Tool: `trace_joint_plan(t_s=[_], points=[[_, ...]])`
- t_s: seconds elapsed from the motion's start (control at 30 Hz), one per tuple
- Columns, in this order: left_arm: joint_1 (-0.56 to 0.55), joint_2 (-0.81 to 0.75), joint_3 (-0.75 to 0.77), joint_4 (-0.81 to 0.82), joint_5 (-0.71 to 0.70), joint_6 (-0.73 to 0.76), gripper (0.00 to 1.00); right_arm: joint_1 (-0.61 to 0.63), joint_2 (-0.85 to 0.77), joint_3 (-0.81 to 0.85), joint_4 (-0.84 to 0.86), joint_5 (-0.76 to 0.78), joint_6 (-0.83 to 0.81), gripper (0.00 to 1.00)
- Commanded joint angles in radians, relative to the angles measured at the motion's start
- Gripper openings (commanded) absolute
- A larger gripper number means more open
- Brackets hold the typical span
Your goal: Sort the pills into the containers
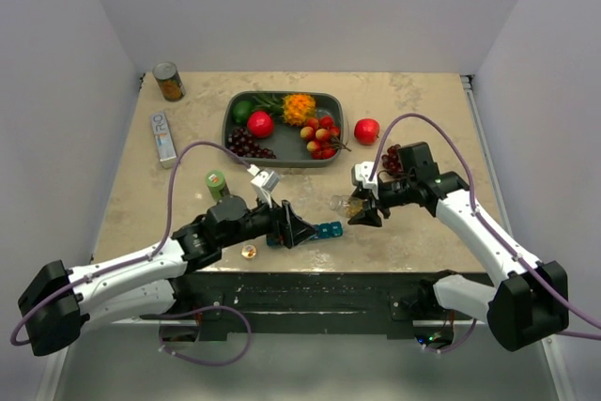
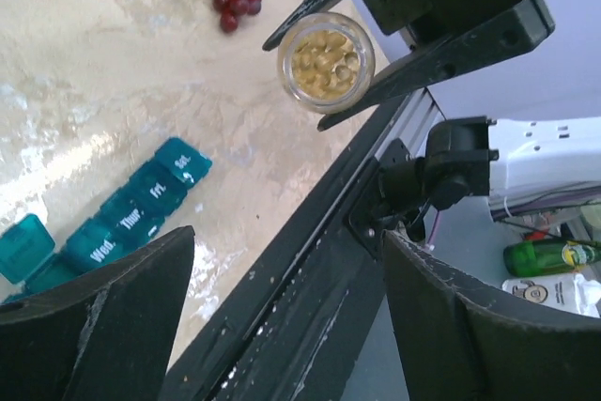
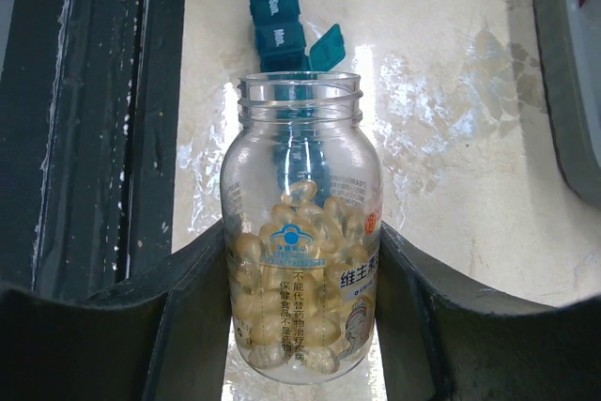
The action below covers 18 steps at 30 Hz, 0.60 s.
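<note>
The right gripper (image 1: 364, 210) is gripping a clear pill bottle (image 3: 302, 232) around its body, in the lower middle of the right wrist view. The bottle is uncapped, with yellow pills (image 2: 324, 63) filling its lower half and its mouth facing the teal pill organiser (image 1: 329, 229). The organiser is lying on the table (image 1: 423, 110) near the front edge, just below centre of the overhead view, with one lid standing open. The left gripper (image 1: 299, 228) is hovering over the organiser's left part, its fingers (image 2: 113, 316) spread wide with nothing between them. A grey fruit tray (image 1: 340, 110) is sitting in the upper middle.
</note>
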Motion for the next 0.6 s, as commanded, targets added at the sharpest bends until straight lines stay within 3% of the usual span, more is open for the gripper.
trace_joint_plan(t_s=[0.0, 0.17, 0.27, 0.37, 0.4, 0.43, 0.47, 0.5, 0.57], points=[[0.005, -0.051, 0.073, -0.046, -0.112, 0.060, 0.85, -0.054, -0.023, 0.087, 0.098, -0.069, 0.173, 0.00], [0.005, -0.215, 0.085, -0.377, -0.264, 0.110, 0.85, -0.166, -0.083, 0.217, 0.235, -0.066, 0.414, 0.00], [0.005, -0.304, 0.087, -0.517, -0.327, 0.120, 0.85, -0.300, -0.095, 0.367, 0.411, -0.031, 0.671, 0.00], [0.005, -0.365, 0.067, -0.568, -0.350, 0.133, 0.85, -0.422, -0.066, 0.408, 0.794, -0.153, 1.120, 0.00], [0.005, -0.373, 0.064, -0.570, -0.353, 0.140, 0.85, -0.422, -0.050, 0.354, 1.099, -0.187, 1.409, 0.00], [0.005, -0.379, 0.060, -0.566, -0.344, 0.149, 0.85, -0.410, -0.040, 0.307, 1.322, -0.219, 1.591, 0.00], [0.005, -0.381, 0.063, -0.556, -0.338, 0.177, 0.85, -0.334, -0.033, 0.259, 1.558, -0.247, 1.769, 0.00], [0.005, -0.380, 0.067, -0.551, -0.327, 0.198, 0.85, -0.256, -0.026, 0.200, 1.914, -0.302, 2.023, 0.00], [0.005, -0.357, 0.085, -0.543, -0.301, 0.287, 0.85, -0.101, -0.055, 0.149, 2.075, -0.336, 2.103, 0.00]])
